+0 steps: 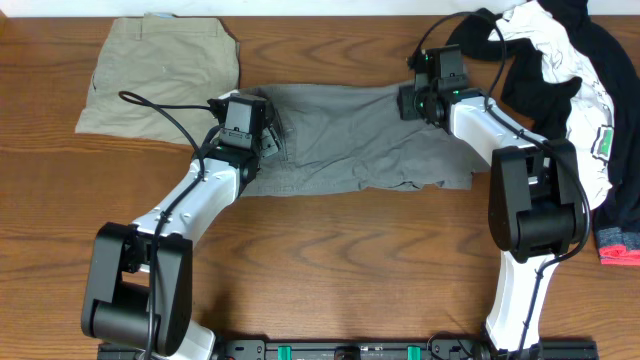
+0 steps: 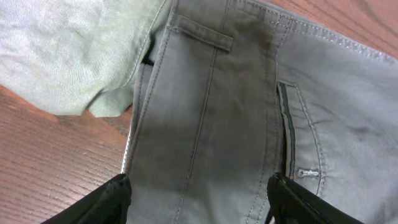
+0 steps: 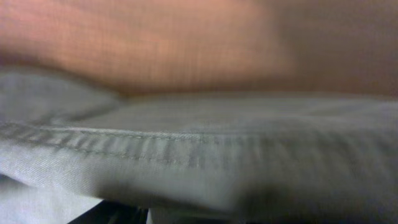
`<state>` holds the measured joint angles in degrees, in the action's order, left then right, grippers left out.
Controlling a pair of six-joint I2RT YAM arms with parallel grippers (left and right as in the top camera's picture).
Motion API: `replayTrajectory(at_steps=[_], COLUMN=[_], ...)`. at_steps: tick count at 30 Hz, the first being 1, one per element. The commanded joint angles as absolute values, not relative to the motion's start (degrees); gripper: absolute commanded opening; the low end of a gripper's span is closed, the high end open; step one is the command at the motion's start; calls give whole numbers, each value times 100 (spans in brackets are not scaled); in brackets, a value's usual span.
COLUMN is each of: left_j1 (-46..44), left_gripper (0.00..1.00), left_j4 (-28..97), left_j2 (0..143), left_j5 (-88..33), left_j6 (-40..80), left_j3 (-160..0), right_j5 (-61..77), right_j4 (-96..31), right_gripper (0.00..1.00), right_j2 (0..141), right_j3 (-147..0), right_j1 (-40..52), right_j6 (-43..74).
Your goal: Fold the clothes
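The mid-grey shorts lie spread flat across the middle of the table, waistband to the left. My left gripper hovers over that waistband end, open. In the left wrist view its two black fingers stand wide apart over the waistband, with nothing pinched between them. My right gripper sits at the shorts' far right corner. The right wrist view is filled by a blurred grey hem lying across the jaws and hiding them.
Folded beige khaki shorts lie at the back left, their pale edge beside the grey waistband. A heap of black and white garments fills the back right corner. A black piece with a pink cuff lies at the right edge.
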<state>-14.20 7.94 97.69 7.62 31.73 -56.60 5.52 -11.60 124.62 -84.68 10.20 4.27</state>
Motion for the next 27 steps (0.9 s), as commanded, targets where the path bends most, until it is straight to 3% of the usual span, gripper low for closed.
replayTrajectory(at_steps=[1, 15, 21, 24, 27], left_j1=[-1420, -1415, -1402, -1328, -1175], left_gripper=[72, 72, 72, 78, 82], left_j4=[810, 810, 799, 1009, 1315], left_j2=[9828, 9848, 9791, 9518, 9146], left_j5=[753, 845, 816, 580, 217], left_j6=[3197, 3197, 3006, 3006, 3006], left_j3=[-5636, -5636, -5642, -5651, -5651], right_j5=[279, 290, 370, 521, 563], right_j4=[-742, 296, -69, -810, -1503], right_gripper=[49, 61, 79, 99, 99], right_j2=[12451, 12877, 12757, 12296, 11832], right_j3=[-8580, -8615, -8659, -8796, -8860], right_j1=[974, 648, 539, 502, 478], right_j6=[305, 209, 207, 207, 202])
